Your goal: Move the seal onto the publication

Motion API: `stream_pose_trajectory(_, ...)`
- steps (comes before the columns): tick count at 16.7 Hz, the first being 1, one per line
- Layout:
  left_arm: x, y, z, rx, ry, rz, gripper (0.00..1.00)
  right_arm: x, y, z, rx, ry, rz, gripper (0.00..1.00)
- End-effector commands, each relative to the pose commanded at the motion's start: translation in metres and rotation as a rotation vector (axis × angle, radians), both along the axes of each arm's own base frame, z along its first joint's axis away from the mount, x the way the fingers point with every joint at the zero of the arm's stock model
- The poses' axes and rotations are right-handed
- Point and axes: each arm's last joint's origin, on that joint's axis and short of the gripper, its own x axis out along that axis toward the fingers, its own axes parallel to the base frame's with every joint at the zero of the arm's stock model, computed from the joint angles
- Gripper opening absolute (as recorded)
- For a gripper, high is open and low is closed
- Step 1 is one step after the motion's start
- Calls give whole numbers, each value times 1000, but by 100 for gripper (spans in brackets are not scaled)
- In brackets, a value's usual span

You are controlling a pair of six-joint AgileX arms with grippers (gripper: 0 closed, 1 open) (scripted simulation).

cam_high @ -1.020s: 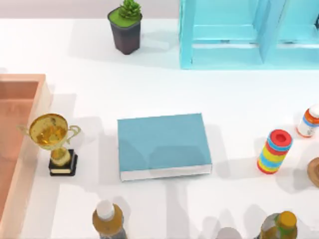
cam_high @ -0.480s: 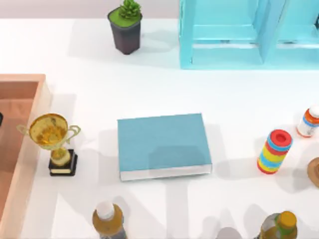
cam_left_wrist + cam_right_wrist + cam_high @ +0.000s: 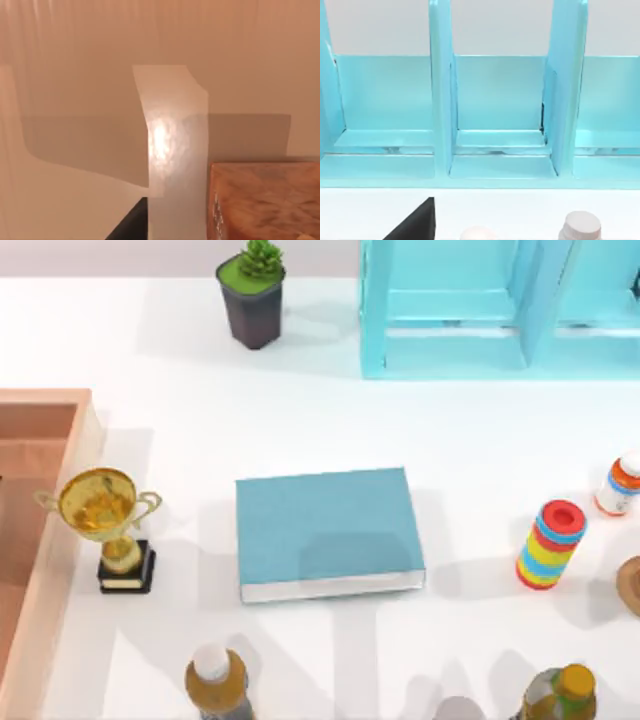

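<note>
Peach translucent tray (image 3: 85, 440) at the table's left seems to hold the red-brown marbled seal block (image 3: 265, 200), with the left gripper (image 3: 127, 226) beside it, spread or closed I cannot tell. Grip squarely, lift clear of the wall, then carry it right to the flat teal-blue hardcover book (image 3: 325, 525); the right arm is parked facing the light-blue shelf unit (image 3: 500, 95)

Matt cloth-like publication (image 3: 325, 525) — glossy gold metal trophy (image 3: 100, 505)

On my white bench (image 3: 180, 440) a gold trophy on a black base (image 3: 108, 525) stands just beside the peach translucent tray (image 3: 75, 500) at the left edge. A potted succulent in a dark pot (image 3: 252, 295) and a light-blue shelf unit (image 3: 450, 350) line the back. A striped ring stack (image 3: 549, 544) stands at the right.
</note>
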Motion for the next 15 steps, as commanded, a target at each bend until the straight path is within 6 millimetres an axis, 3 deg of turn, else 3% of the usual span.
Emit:
stream_pose_trajectory(8, 0, 0, 0, 0, 0, 0, 2, 0, 0, 0, 0, 0, 0, 100)
stream_pose_trajectory(15, 0, 0, 0, 0, 0, 0, 0, 0, 0, 0, 0, 0, 0, 100)
